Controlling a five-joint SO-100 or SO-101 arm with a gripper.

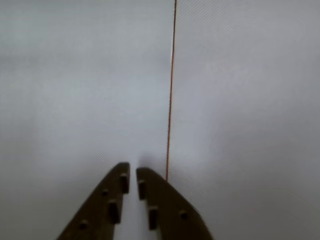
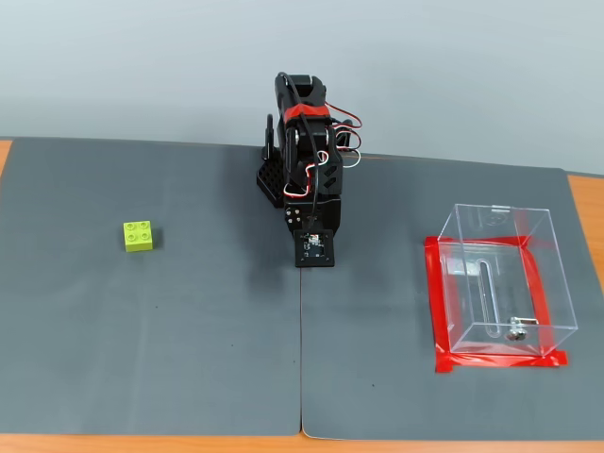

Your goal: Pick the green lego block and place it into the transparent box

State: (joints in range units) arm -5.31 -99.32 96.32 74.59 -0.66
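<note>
The green lego block point(image 2: 139, 236), a small lime brick with four studs, lies on the left part of the dark mat in the fixed view. The transparent box point(image 2: 545, 274) stands far right, on a frame of red tape point(image 2: 500, 360), with a small metal piece point(image 2: 516, 330) inside. My arm is folded up at the mat's back middle, gripper point(image 2: 312, 260) pointing down, far from both. In the wrist view the gripper point(image 1: 132, 172) shows two dark fingers almost touching, nothing between them, above bare grey mat. Block and box are out of the wrist view.
Two grey mats meet at a seam point(image 2: 302, 359) running from the arm to the front edge; it shows as a thin reddish line point(image 1: 171, 100) in the wrist view. Orange tabletop point(image 2: 585, 203) borders the mats at the right.
</note>
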